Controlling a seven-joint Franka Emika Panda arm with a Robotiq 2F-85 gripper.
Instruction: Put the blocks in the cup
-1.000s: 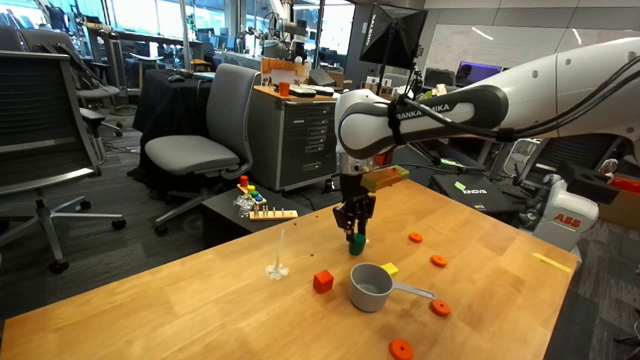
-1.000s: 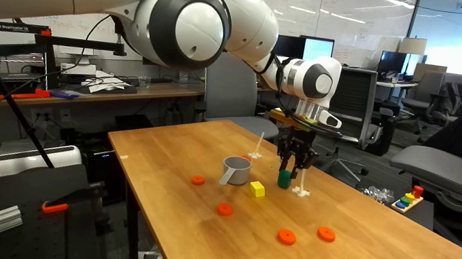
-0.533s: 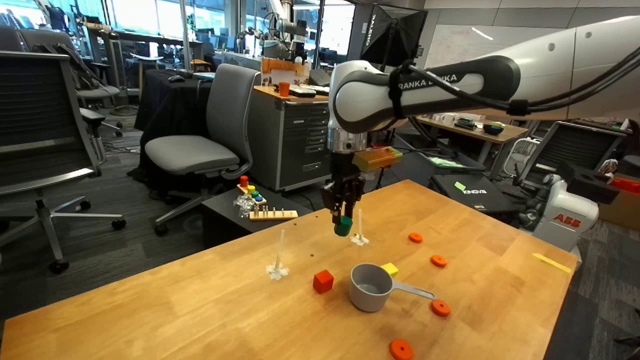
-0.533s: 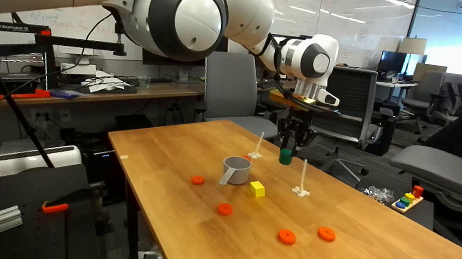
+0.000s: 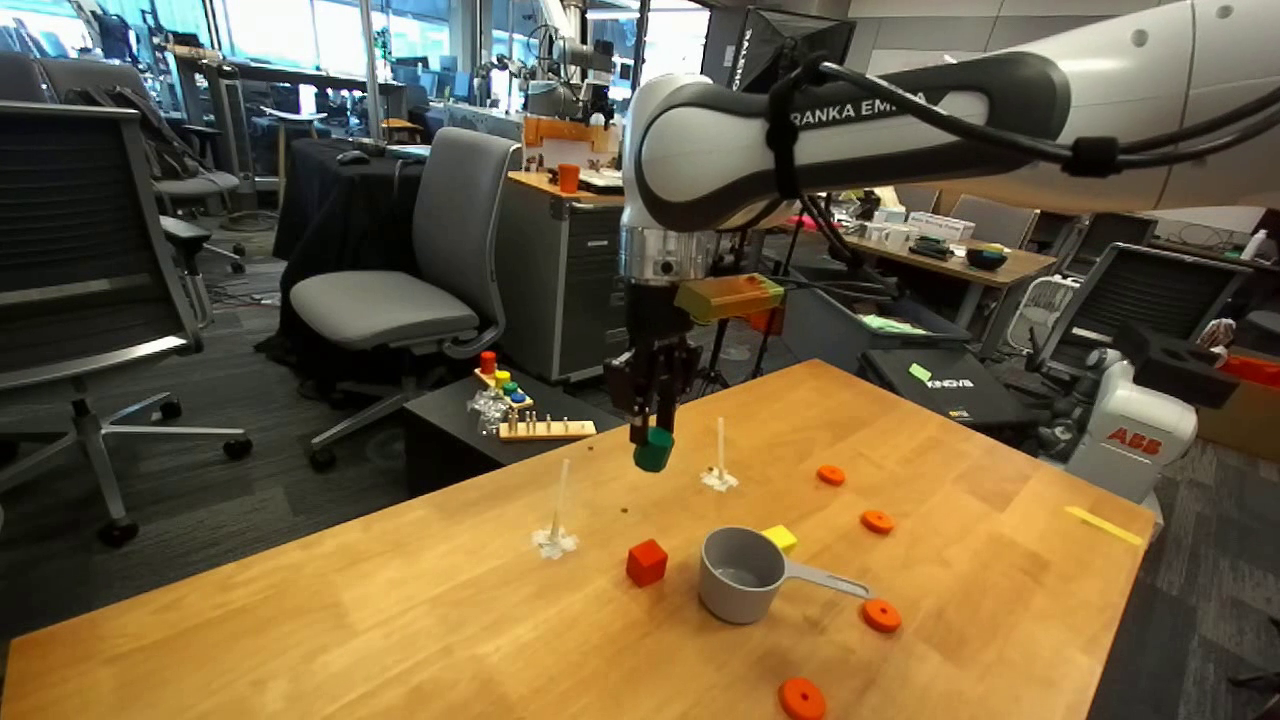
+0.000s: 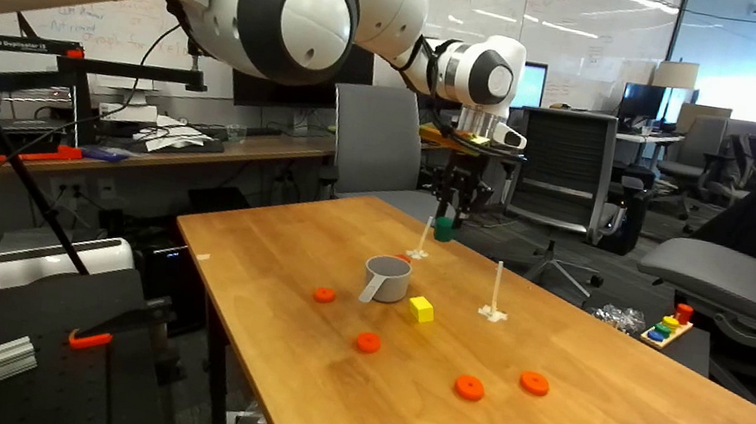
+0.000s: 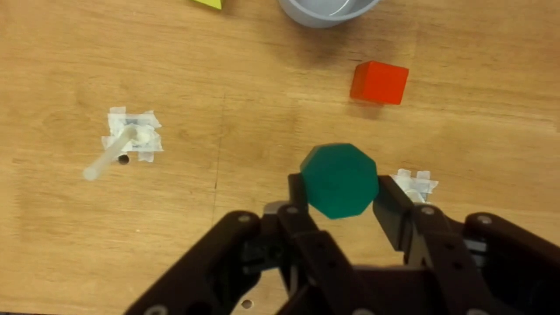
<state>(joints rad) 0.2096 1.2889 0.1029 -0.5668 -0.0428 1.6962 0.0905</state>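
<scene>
"Pinching anything, the black two-fingered gripper?"

"Yes, it has a green eight-sided block clamped between its fingertips, up above the wooden counter."

"Where is the round grey measuring cup with the straight flat handle?"

"Upright on the counter, apart from the green block, its mouth facing up."

"Which things lie close to the cup?"

"A red cube and a yellow block, both near it, neither touching. Four flat orange discs are spread over the counter, one of them near the end of the handle."
</scene>
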